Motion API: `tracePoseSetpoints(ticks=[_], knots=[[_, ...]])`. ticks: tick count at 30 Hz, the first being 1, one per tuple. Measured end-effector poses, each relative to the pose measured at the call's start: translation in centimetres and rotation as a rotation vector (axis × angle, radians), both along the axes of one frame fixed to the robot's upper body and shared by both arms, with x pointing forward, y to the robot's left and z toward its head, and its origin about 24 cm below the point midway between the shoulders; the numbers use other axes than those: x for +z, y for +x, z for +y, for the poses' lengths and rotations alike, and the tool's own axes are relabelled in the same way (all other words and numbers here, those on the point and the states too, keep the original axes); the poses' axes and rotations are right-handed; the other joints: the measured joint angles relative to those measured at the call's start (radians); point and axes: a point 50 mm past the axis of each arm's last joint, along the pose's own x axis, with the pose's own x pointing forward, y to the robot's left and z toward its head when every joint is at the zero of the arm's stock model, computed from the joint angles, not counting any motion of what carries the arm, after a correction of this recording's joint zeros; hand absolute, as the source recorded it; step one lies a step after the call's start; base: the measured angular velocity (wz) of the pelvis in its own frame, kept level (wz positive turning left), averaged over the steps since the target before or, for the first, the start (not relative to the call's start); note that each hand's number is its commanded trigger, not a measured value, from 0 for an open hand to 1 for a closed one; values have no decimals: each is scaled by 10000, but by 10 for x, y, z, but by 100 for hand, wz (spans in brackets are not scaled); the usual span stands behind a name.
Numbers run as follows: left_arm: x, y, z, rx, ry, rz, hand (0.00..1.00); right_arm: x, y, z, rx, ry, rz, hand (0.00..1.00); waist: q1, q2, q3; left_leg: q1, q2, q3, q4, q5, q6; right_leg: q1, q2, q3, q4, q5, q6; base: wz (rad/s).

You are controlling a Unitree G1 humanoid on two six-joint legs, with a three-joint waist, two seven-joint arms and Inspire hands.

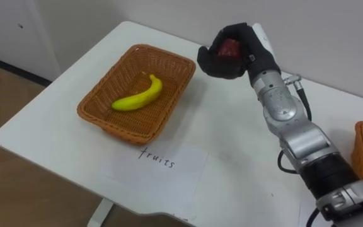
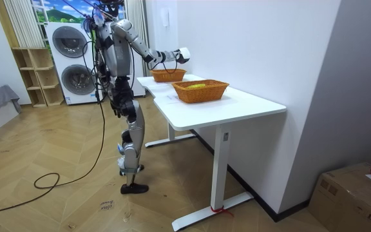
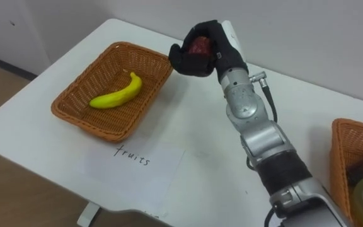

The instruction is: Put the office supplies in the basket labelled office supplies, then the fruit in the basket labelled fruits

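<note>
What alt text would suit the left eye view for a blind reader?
The robot's right hand, curled round a dark red fruit, hangs beside a wicker basket holding a banana, on a white table.

The right hand (image 1: 222, 68) is held up at the end of an outstretched arm, palm turned back toward the robot's head. Its dark fingers and thumb are curled round a red fruit (image 1: 229, 47) in the middle of the grasp. Behind the hand, the silver wrist and forearm run down and to the right. The robot stands upright, with this arm reaching forward just below shoulder height.
</note>
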Motion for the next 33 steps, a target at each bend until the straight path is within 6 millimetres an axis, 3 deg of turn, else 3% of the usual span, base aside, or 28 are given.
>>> tracePoseSetpoints(ticks=[7,12,22,28,33], knots=[[0,-5,0,37,-16,138,0,4,-1,4,114,15,-175,100,184,-34,-27,53,-8,-69,-31,-1,1,70,-7,-25,4,-1,1,0],[-1,-9,0,111,55,360,0,3,-1,4,86,-11,-84,100,469,-137,-97,56,-13,-122,-15,-1,1,74,-22,-117,16,0,2,2],[-1,-9,0,160,77,409,0,1,-3,23,437,295,-42,100,591,-131,-56,24,-32,-327,-17,-5,4,207,-67,-376,6,-3,16,6],[-2,-12,-1,139,83,526,0,-2,-7,42,886,-471,-226,100,687,-115,-44,-42,-33,-339,-24,-5,4,151,-57,-403,-8,-3,16,0],[-2,-10,-1,108,108,535,0,-6,-10,52,1180,-701,-51,100,951,-216,-36,-92,-37,-357,-39,-3,5,75,-55,-383,-9,-5,20,0]])
